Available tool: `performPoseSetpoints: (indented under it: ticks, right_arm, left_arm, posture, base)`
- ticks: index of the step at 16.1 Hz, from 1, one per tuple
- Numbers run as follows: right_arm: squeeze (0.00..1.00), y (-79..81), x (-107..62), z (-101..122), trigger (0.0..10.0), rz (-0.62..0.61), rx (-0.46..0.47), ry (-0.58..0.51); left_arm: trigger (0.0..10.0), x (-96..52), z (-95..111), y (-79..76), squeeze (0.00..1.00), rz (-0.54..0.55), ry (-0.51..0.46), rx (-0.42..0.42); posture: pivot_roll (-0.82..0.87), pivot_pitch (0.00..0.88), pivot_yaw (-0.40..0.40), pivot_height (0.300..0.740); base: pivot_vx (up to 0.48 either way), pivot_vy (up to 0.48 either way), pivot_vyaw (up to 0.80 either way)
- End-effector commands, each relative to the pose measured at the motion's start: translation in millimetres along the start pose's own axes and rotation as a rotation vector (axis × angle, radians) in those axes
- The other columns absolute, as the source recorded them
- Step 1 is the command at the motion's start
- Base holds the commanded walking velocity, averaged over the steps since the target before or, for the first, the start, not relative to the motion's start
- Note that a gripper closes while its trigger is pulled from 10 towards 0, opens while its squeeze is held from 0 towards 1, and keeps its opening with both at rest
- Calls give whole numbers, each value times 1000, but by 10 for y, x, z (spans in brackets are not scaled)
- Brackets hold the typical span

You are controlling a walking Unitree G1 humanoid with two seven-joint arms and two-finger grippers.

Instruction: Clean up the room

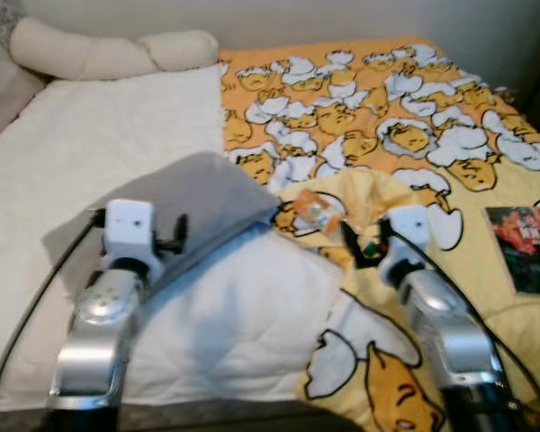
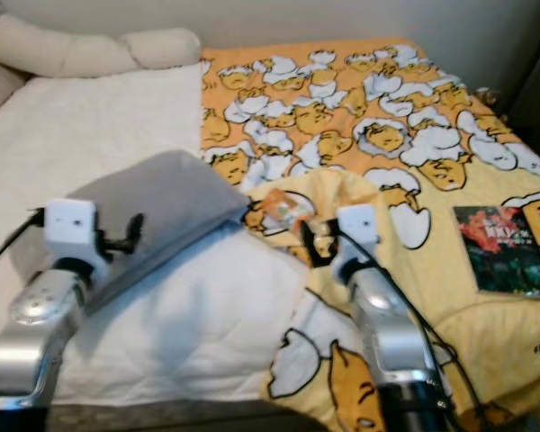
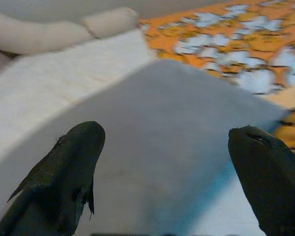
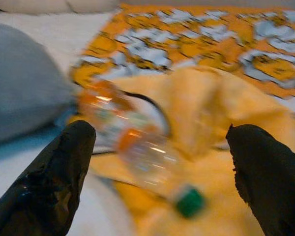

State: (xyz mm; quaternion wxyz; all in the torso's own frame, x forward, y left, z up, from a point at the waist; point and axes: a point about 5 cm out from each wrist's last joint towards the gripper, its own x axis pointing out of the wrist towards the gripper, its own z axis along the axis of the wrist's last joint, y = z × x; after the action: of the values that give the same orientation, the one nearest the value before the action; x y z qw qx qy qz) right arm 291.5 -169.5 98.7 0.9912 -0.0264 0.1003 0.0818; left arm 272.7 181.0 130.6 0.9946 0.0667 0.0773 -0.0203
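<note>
Bottle (image 4: 137, 147) lying on a rumpled yellow blanket (image 1: 414, 99), mid-bed, just beside a grey pillow (image 1: 207, 202).

Clear plastic, orange label, green cap toward the camera; blurred in the right wrist view. Right gripper (image 4: 162, 182) just short of it, fingers (image 4: 59, 167) spread wide to either side, not touching. Left gripper (image 3: 172, 182) over the pillow, fingers (image 3: 64, 167) likewise apart, holding nothing. White quilt (image 1: 90, 153) covering the bed's left half; cream bolster (image 1: 99, 49) at the head; dark book (image 1: 522, 236) far right on the blanket.

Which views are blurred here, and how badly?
Right wrist view: worst, the plastic bottle and yellow blanket smear between the open right pincer. Left wrist view: mild blur on the grey pillow past the open left pincer. Both eye views: soft, still readable.
</note>
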Motion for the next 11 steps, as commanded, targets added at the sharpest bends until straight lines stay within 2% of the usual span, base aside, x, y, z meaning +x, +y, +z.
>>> performPoseSetpoints:
  ticks: [1,4,6,8,9,10,11]
  right_arm:
    - [0,28,20,40,10000,5,4,-13]
    - [0,20,13,39,10000,6,35,-12]
    - [0,-12,-7,45,10000,4,27,-3]
    - [0,-73,-33,23,10000,14,-36,51]
    - [0,-124,2,24,10000,27,-36,96]
    - [616,-135,31,33,10000,38,-63,109]
    - [1000,-153,91,44,10000,37,-80,122]
  left_arm:
    - [10000,-11,29,83,0,26,-9,20]
    - [10000,-16,40,70,0,13,-13,26]
    - [10000,-40,57,32,0,-36,-11,27]
    - [10000,-121,62,-80,0,-166,2,94]
    - [10000,-178,63,-149,0,-243,10,105]
    - [10000,-196,62,-177,0,-274,16,99]
    - [10000,-211,53,-189,0,-303,29,93]
  posture:
    - [-64,0,54,740]
    - [-60,0,52,740]
    - [-64,0,55,740]
    - [-71,0,64,740]
    - [-66,0,62,740]
    - [-60,0,61,740]
    - [-57,0,63,740]
  base:
    - [296,0,406]
    - [285,0,677]
    - [0,0,0]
    - [0,0,0]
    - [0,0,0]
    - [0,0,0]
    - [0,0,0]
